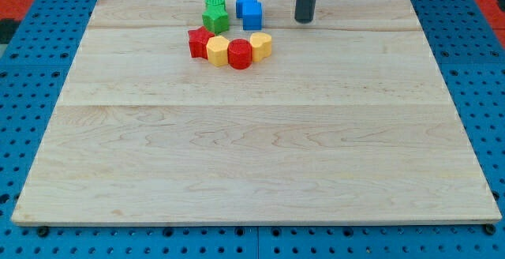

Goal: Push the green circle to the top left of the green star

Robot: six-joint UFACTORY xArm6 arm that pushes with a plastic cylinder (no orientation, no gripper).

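No logos, labels or writing readable anywhere here, so nothing to report on that front. The table [260, 133] is a pale wooden board made of glued planks with visible grain, and it sits on a blue perforated base [489, 77] full of small holes; a bit of red shows at the view's top corners.

The tool is a plain dark rod, and my tip [305, 20] rests near the table's top edge. It has nothing to clench or release with, and it touches no block.

All the blocks sit to the view's left of my tip. Nearest are two blue blocks [249, 9], one just behind the other, shapes hard to make out. Further left is the green circle [214, 2], right against the green star [215, 20] just below it. Below and left of my tip is a tight row: red star [200, 42], yellow hexagon-like block [217, 51], red cylinder [239, 54], and another yellow block [261, 45].
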